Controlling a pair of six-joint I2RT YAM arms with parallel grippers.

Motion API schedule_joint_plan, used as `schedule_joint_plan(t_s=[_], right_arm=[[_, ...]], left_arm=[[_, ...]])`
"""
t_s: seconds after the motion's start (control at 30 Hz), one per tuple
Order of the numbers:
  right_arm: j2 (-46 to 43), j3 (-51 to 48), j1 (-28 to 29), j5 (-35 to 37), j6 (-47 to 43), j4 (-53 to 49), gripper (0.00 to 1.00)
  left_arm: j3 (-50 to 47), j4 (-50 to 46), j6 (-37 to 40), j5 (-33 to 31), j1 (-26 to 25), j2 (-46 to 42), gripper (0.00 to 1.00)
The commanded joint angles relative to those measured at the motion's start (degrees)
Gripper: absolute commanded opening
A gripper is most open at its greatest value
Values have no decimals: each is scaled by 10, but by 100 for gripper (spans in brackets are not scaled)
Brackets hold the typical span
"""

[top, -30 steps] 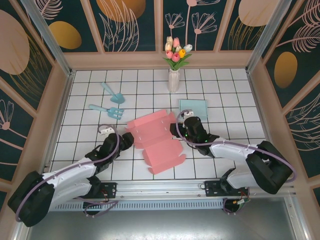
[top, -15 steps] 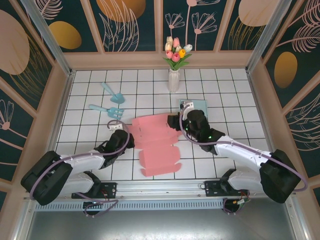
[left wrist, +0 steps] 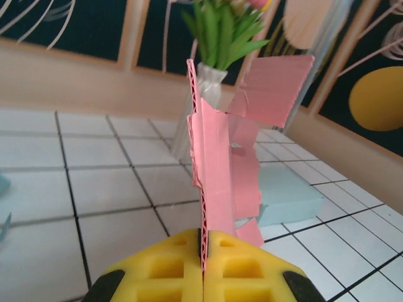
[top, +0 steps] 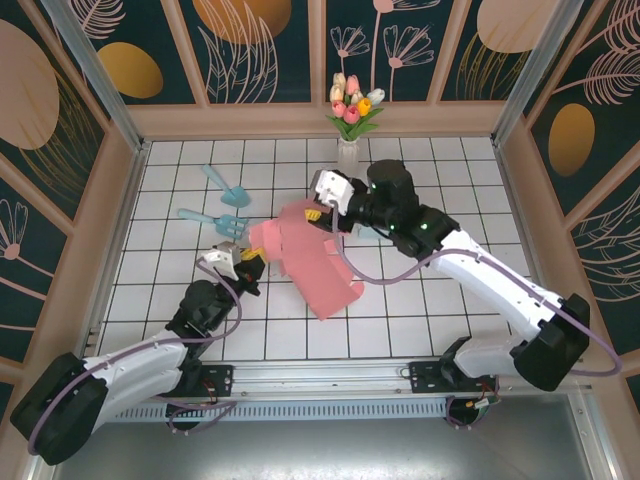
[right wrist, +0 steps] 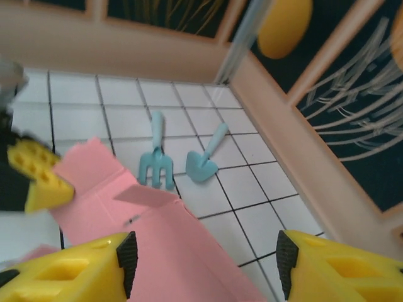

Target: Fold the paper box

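Observation:
The pink paper box [top: 312, 258], still an unfolded corrugated sheet with flaps, is tilted up off the tiles. My left gripper [top: 246, 265] is shut on its left edge. In the left wrist view the yellow pads [left wrist: 170, 267] pinch the sheet [left wrist: 217, 157], which stands edge-on. My right gripper [top: 318, 212] hovers over the sheet's far side. In the right wrist view its gripper [right wrist: 204, 267] stands open, yellow fingers [right wrist: 63, 274] wide apart above the pink sheet [right wrist: 157, 251], holding nothing.
A blue toy rake [top: 215, 220] and shovel [top: 225, 186] lie at the left rear of the tiled table. A vase of tulips [top: 348, 130] stands at the back. A light blue block [left wrist: 286, 195] lies behind the sheet. Wooden walls [top: 110, 230] enclose the table.
My left gripper closed on the sheet's left edge and the sheet tipped up. My right arm rose and swung back-left over the sheet, its jaws widening.

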Motion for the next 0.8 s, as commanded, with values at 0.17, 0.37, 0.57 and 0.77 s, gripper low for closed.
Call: schedule_joint_plan(t_s=[0.17, 0.37, 0.57, 0.77], right_arm=[[55, 60, -22, -6, -264, -191, 65], [54, 73, -64, -30, -278, -198, 63], [58, 64, -105, -41, -286, -196, 61], [62, 68, -114, -59, -294, -210, 45]], left_arm=[[-17, 162, 85, 99, -2, 31, 0], [-19, 168, 82, 108, -2, 35, 0], [-19, 171, 78, 133, -3, 37, 0], [-17, 166, 77, 126, -2, 35, 0]])
